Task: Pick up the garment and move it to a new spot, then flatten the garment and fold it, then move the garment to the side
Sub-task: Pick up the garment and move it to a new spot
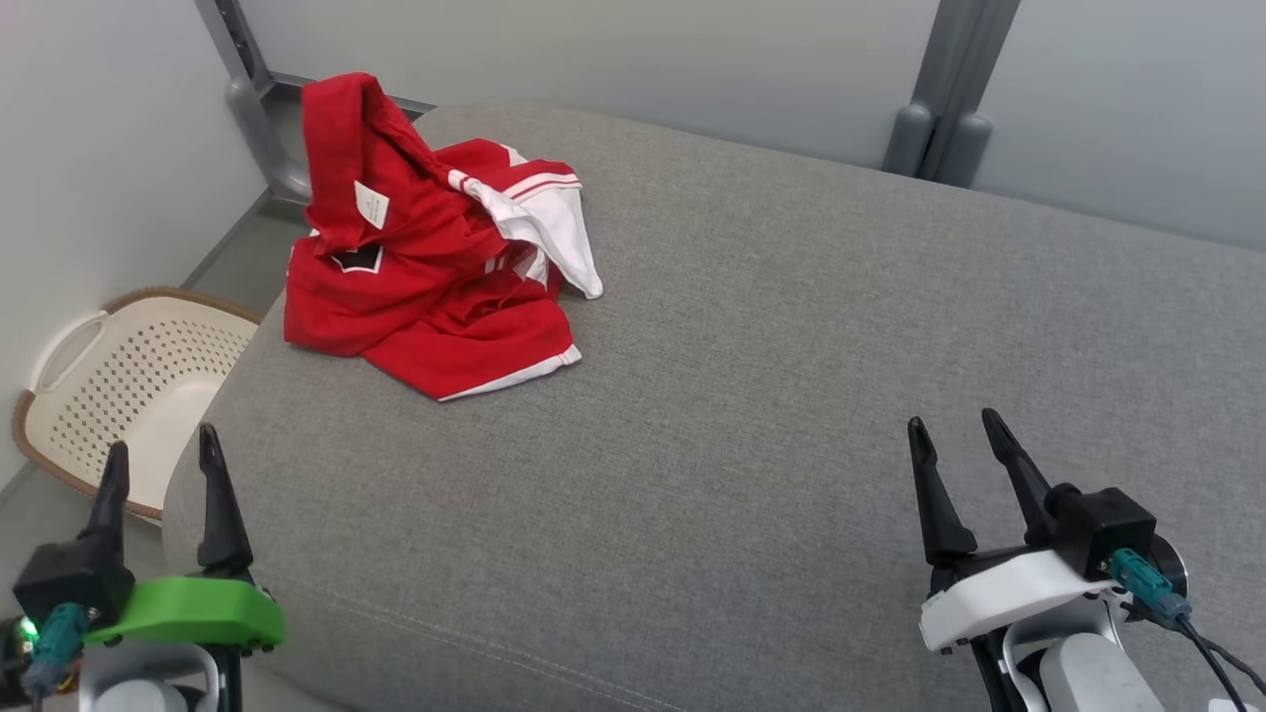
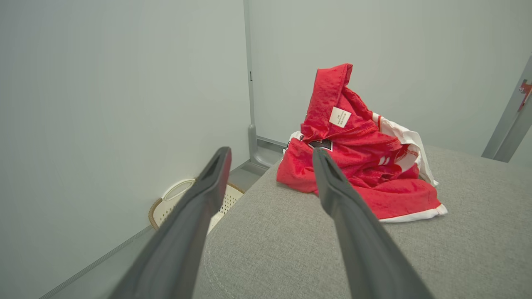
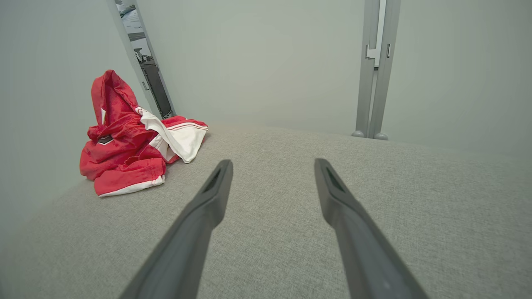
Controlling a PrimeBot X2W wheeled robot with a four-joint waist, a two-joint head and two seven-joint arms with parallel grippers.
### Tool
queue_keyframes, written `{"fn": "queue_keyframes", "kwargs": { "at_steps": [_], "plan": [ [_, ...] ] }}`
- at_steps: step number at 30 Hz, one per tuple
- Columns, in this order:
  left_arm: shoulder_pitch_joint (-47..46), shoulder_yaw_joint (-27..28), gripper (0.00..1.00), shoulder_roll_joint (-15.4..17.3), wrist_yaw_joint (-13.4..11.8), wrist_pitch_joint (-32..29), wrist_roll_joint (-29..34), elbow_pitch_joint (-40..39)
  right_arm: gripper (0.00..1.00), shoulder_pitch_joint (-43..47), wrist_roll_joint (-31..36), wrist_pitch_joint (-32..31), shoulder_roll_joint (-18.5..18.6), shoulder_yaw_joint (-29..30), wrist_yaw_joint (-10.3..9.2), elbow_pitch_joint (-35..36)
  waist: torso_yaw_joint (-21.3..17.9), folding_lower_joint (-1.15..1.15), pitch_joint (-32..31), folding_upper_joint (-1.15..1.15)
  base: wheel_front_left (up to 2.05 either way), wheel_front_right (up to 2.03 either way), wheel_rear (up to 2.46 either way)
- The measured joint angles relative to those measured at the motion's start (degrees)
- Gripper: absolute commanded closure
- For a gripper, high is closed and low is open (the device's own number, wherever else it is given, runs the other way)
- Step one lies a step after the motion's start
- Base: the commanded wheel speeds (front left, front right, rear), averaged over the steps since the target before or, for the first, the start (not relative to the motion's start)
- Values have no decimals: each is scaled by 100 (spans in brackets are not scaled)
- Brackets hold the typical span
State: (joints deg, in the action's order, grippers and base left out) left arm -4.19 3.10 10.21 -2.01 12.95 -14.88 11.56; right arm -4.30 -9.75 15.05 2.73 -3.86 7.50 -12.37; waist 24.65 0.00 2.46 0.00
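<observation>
Well short of the garment [image 1: 425,287], left tool [image 1: 163,442] and right tool [image 1: 951,419] wide open, empty.

Red-and-white garment [image 1: 425,267] lies crumpled, peaked, at cushion's far-left corner.

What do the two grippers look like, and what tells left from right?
Both have two long, dark, tapering fingers. The left gripper has a bright green cover, the right gripper a white cover. Each carries a black block and a teal plug; a black cable leaves the right plug. A small green light glows by the left plug.
</observation>
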Motion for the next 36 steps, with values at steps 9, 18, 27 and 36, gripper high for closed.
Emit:
{"fn": "queue_keyframes", "kwargs": {
  "at_steps": [9,18,27,36],
  "plan": [
    [-1099,144,0,320,149,57,-177,-71,0,-459,387,-1,41,196,0,138,-470,0,580,0,0,0,0],
    [-2232,263,0,805,208,-171,-220,-308,0,-775,519,-7,122,383,1,420,-1107,0,1265,0,0,0,0],
    [-3222,365,0,1235,400,-441,-401,100,0,-1021,612,-7,124,580,1,706,-1729,1,2007,0,0,0,0],
    [-3695,378,0,1592,561,-947,-593,1412,0,-1085,636,-7,107,691,1,840,-2246,1,2530,0,0,0,0]
  ]
}}
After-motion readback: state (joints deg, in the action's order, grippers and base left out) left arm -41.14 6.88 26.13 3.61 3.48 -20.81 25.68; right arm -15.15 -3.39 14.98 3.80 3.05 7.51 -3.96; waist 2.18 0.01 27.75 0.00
